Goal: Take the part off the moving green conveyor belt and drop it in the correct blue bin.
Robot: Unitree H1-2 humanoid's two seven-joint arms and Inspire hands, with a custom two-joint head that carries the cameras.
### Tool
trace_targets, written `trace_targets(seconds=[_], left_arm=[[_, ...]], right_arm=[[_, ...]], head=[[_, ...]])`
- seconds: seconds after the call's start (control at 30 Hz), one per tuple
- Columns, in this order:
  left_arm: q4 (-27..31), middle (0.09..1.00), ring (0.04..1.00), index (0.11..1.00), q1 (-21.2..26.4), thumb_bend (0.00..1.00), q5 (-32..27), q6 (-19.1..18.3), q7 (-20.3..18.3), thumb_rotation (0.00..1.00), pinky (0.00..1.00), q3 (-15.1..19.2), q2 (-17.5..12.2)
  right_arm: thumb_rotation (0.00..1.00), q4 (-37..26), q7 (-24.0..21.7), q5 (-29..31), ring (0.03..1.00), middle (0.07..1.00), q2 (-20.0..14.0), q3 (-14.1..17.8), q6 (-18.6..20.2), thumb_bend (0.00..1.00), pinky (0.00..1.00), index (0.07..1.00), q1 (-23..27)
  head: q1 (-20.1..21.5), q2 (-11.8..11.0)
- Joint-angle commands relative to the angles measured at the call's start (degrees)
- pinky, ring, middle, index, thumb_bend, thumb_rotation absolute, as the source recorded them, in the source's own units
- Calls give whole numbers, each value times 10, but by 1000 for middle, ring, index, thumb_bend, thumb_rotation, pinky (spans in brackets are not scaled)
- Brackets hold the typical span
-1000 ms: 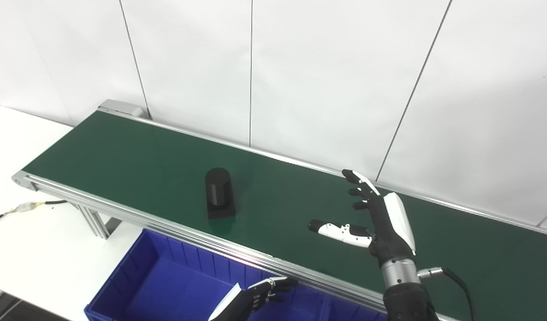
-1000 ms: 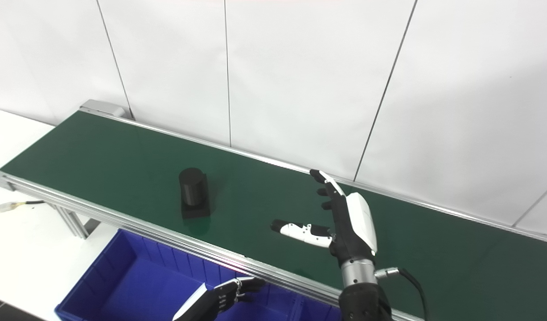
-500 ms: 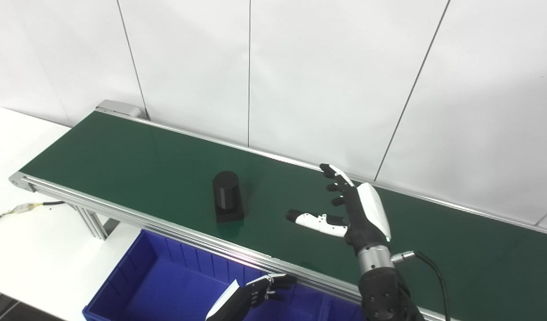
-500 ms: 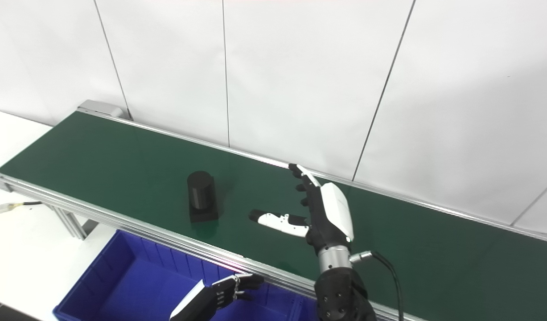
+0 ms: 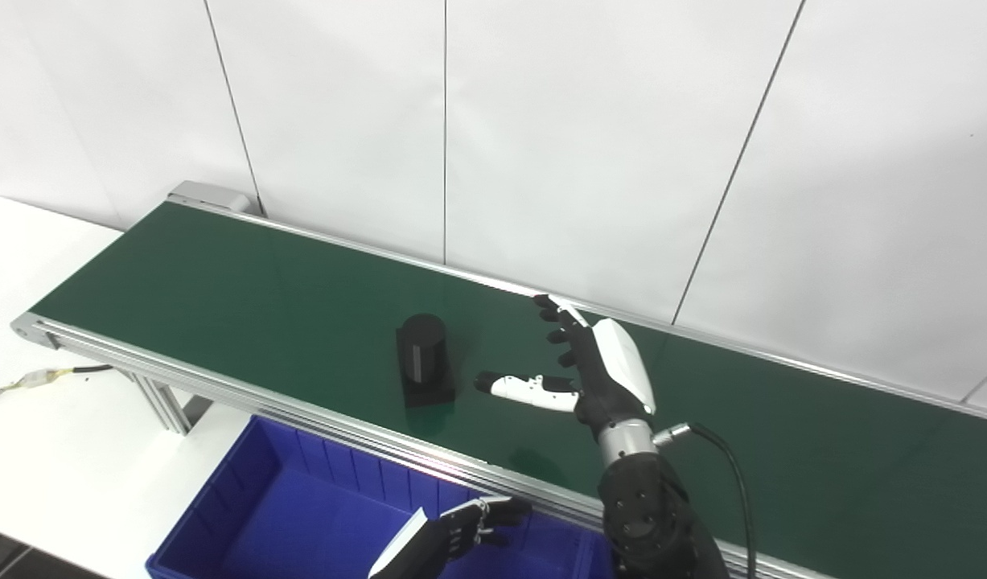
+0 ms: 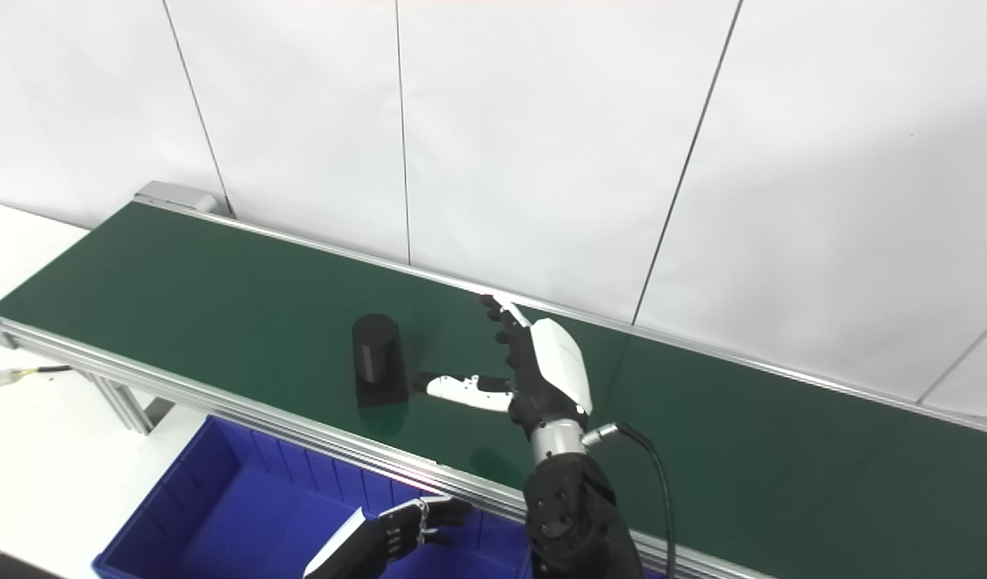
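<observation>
A black part (image 5: 423, 359), a cylinder standing upright on a square base, rides on the green conveyor belt (image 5: 220, 281) near its front edge. My right hand (image 5: 598, 374) hovers over the belt just right of the part, open, its thumb stretched toward the part with a small gap left and the fingers raised behind. My left hand (image 5: 469, 527) sits low at the bottom of the picture over the blue bin (image 5: 300, 515), fingers curled, holding nothing visible.
The belt's aluminium front rail (image 5: 244, 394) runs between the belt and the bin. A white table (image 5: 43, 434) with a cable (image 5: 34, 378) lies at left. White wall panels (image 5: 541, 121) stand right behind the belt.
The part has travelled rightward along the belt. My right hand has swung left across the belt and now sits close beside it. The left hand has stayed put.
</observation>
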State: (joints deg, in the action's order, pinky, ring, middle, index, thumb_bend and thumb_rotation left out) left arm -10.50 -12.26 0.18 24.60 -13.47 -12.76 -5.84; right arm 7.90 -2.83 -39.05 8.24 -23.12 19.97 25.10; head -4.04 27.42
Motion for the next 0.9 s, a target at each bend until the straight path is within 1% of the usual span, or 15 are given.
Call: trace_targets(seconds=[0.0,0.13,0.2,0.33,0.5,0.73,0.87], left_arm=[[14,847,832,788,7,935,-4,23,-4,112,771,1,-1],[14,849,840,784,7,935,-5,23,-8,97,779,2,-1],[14,845,838,782,7,937,-6,23,-9,103,779,2,-1],[20,842,832,782,5,938,4,23,-5,113,768,0,-5],[23,841,834,785,5,929,8,23,-4,130,783,-2,-9],[25,830,826,779,5,925,16,23,6,127,785,-4,-13],[25,828,819,780,7,924,17,23,8,127,773,-7,-16]], right_arm=[[519,-5,14,1,808,869,16,-1,-5,923,696,889,33],[543,17,11,-1,829,878,21,-6,1,931,737,902,49],[537,29,15,-3,834,878,25,-8,0,939,760,901,56],[526,51,24,-8,835,879,31,-14,-4,940,762,896,68],[501,70,35,-10,822,868,36,-21,-3,937,744,887,77],[508,96,32,-29,840,891,37,-41,17,929,788,910,94],[516,122,41,-40,839,892,40,-51,20,935,799,913,107]], head=[[1,0],[4,1],[5,1],[10,3],[14,4],[20,5],[24,7]])
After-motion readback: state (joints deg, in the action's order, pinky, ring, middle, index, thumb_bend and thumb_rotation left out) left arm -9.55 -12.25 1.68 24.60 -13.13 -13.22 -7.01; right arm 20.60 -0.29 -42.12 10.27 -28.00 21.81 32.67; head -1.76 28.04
